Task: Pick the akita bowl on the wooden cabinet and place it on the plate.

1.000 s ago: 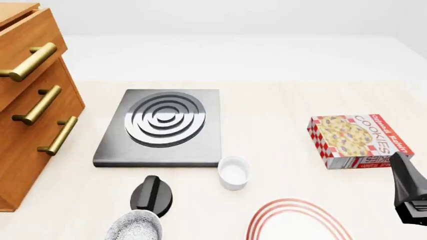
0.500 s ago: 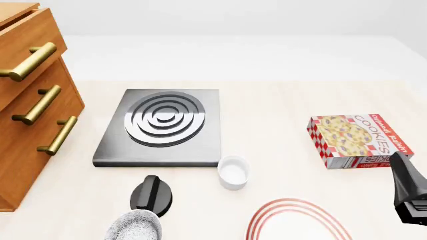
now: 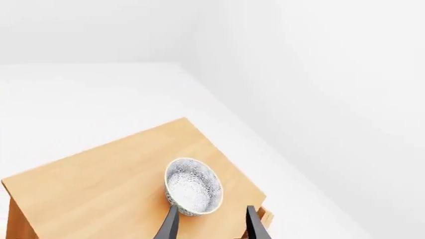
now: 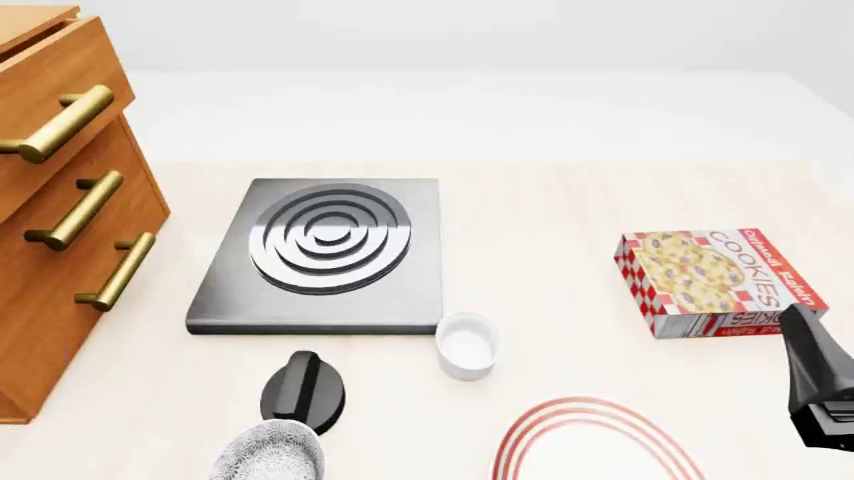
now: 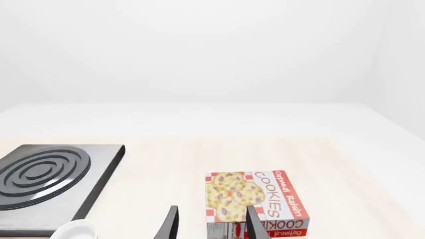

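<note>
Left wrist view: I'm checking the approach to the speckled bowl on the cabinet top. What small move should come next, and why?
Probably lower the open left gripper straight toward the akita bowl on the wooden cabinet: the bowl sits just ahead of the fingertips, not yet between them.

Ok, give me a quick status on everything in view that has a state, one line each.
akita bowl: upright on top of the wooden cabinet, not gripped.
twin bowl: upright on the table, near edge.
plate: flat on the table, nothing on the part visible.
cabinet drawers: look shut.
cookie box: lying flat, closed.
ramekin: upright, looks empty.
left gripper: open, above the akita bowl.
right gripper: open, holding nothing.
</note>
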Robot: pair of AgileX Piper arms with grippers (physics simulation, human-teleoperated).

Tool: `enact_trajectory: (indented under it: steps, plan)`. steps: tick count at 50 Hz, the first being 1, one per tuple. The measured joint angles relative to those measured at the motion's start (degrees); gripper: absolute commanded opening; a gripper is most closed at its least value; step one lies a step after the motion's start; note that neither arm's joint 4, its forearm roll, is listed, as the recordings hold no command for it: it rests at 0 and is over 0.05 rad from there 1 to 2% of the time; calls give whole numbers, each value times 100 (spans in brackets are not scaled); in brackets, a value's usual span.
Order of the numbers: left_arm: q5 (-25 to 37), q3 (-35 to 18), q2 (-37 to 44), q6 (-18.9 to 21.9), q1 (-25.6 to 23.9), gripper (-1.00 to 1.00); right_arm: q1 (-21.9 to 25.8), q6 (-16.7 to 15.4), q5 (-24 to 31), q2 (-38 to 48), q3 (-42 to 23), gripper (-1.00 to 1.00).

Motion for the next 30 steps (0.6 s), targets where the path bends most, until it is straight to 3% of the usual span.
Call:
enact_trajectory:
  steps: [30]
  plan:
    - [-244,69,498,-141,340,100,0,0,0,0,0,100]
